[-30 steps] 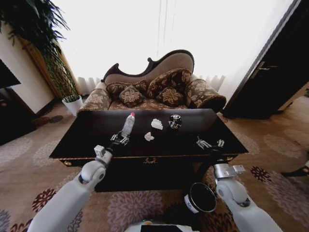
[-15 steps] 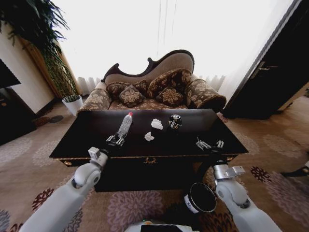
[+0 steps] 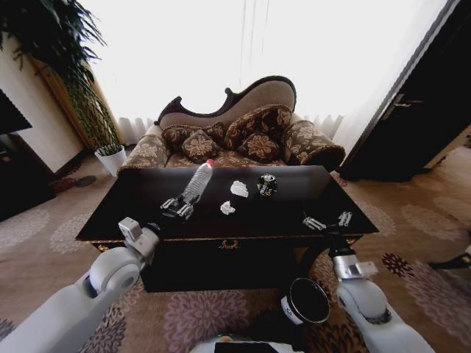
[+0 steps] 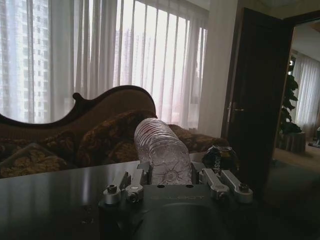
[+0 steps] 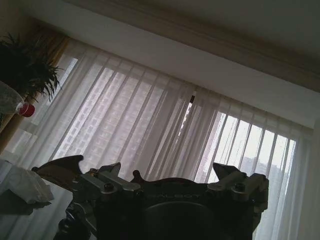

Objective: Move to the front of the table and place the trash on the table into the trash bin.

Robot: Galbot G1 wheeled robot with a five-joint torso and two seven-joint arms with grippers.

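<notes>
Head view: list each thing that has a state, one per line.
Left gripper: shut on the plastic bottle, held tilted above the table.
Right gripper: open, empty.
Trash bin: upright on the floor.
Black cup: on the table.

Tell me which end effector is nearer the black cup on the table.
The right end effector. It hovers open over the table's front right, in front of and to the right of the black cup. The left end effector, shut on the bottle, sits farther off to the cup's left.
</notes>
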